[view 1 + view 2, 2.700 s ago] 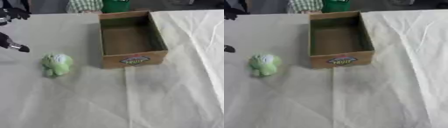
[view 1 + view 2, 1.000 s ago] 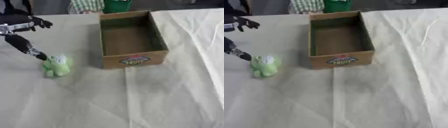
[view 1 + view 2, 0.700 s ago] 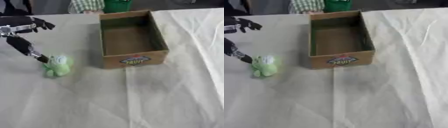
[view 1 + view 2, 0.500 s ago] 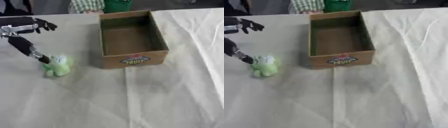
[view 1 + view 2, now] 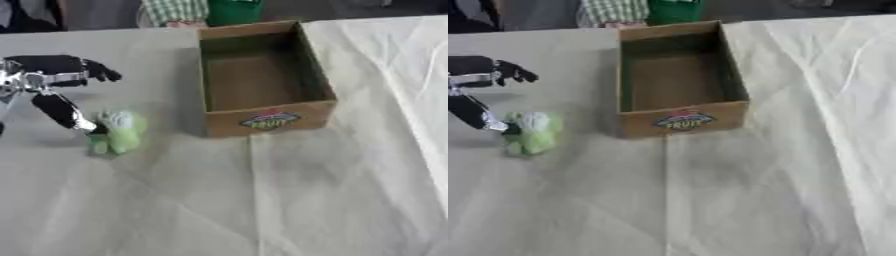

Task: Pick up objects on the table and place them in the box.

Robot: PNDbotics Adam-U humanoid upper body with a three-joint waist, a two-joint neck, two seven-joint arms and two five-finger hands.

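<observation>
Since prev. frame we see left hand point(image 5: 54, 85) reach green toy point(image 5: 116, 131); fingers spread apart, thumb touching toy.

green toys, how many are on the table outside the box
1: the green toy lies left of the box, touched by the left hand. The box looks empty inside.

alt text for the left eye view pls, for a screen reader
The robot's left hand reaches in from the left, one finger tip against a small green plush toy lying on a white-clothed table. To the toy's right stands an open, empty cardboard box with a fruit label on its near side.
</observation>
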